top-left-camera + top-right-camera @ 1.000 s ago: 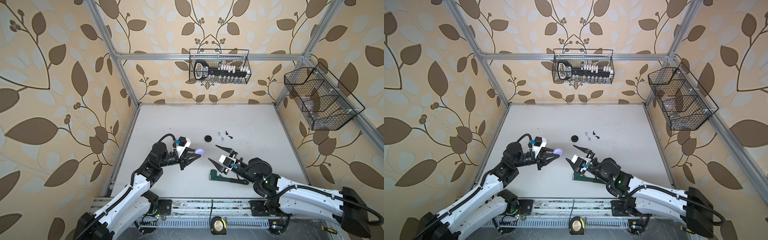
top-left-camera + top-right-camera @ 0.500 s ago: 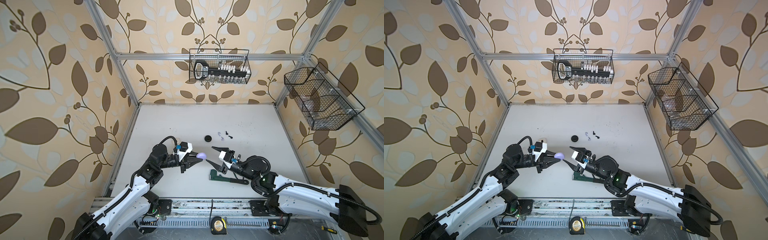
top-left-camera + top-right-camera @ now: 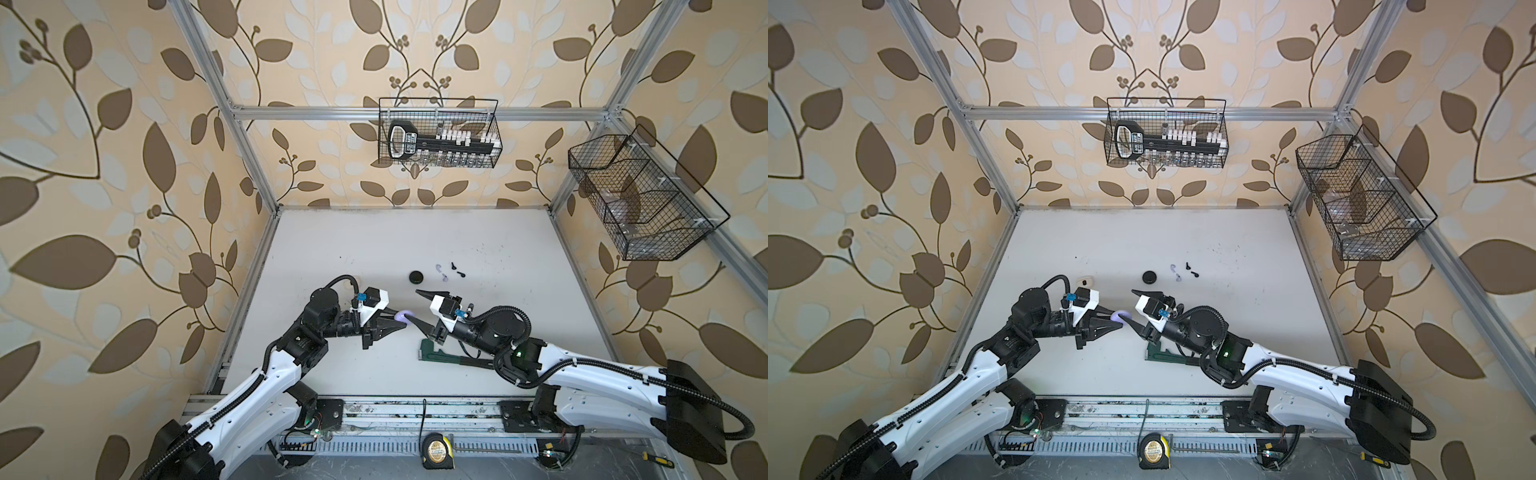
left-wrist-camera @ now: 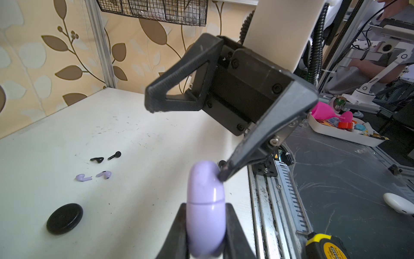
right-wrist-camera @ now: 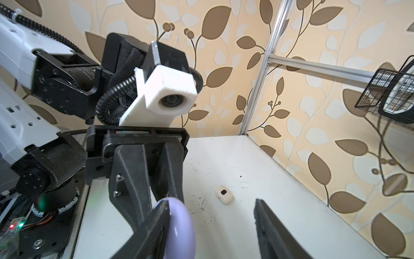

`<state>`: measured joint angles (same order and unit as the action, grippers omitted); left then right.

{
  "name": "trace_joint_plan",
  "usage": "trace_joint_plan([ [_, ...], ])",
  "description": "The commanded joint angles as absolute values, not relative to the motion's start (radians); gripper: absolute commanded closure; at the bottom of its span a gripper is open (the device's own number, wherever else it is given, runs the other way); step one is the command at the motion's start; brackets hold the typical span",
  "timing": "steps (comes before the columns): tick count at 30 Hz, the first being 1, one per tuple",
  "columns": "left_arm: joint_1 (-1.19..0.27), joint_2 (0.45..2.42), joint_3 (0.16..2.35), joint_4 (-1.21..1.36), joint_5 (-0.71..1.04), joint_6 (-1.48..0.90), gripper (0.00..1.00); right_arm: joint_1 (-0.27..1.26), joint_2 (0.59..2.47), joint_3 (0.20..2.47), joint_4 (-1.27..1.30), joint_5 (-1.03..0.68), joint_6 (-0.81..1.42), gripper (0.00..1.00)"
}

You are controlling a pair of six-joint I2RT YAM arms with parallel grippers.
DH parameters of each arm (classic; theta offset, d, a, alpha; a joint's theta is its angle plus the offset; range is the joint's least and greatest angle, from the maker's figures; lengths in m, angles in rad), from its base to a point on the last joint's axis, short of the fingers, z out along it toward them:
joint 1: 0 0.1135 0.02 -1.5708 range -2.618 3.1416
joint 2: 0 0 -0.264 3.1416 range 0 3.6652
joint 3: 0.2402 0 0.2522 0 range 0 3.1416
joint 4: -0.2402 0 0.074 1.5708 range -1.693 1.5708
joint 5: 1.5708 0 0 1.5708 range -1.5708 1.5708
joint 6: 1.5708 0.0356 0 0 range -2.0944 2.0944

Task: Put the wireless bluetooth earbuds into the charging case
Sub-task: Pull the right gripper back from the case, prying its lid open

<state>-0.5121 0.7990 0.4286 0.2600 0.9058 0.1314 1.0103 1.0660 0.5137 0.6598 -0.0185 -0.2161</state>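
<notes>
Over the last second I brought the right pincer (image 3: 415, 306) in from clear of the lavender charging case (image 3: 402, 317) until one fingertip (image 4: 226, 170) touched its lid near the seam, with the jaws spread wide. The left pincer (image 3: 399, 323) stayed clenched on that case, held above the bench (image 3: 498, 249) with the lid shut. I judged this set up prying it open.

The lavender earbuds (image 4: 83, 177) lay on the bench beside the black earbuds (image 4: 97, 159), near the black case (image 4: 64, 218). A white case (image 5: 224, 194) sat beyond the left arm. A dark green wrench (image 3: 440, 357) lay under the right arm, which I judged clear of the work.
</notes>
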Motion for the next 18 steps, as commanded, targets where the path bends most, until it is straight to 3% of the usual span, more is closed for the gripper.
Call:
trace_joint_plan([
  [1,-0.53,0.769,0.462,0.285,0.941,0.159,1.0,1.008,1.094,0.544,0.674,0.016,-0.233,0.39],
  [9,-0.532,0.742,0.451,0.288,0.933,0.158,1.0,0.945,1.111,0.539,0.681,0.014,-0.199,0.41],
  [13,-0.532,0.75,0.458,0.284,0.905,0.156,1.0,0.954,1.069,0.517,0.68,-0.06,-0.208,0.39],
  [18,-0.532,0.753,0.461,0.275,0.901,0.158,1.0,0.994,1.018,0.507,0.653,-0.032,-0.224,0.38],
])
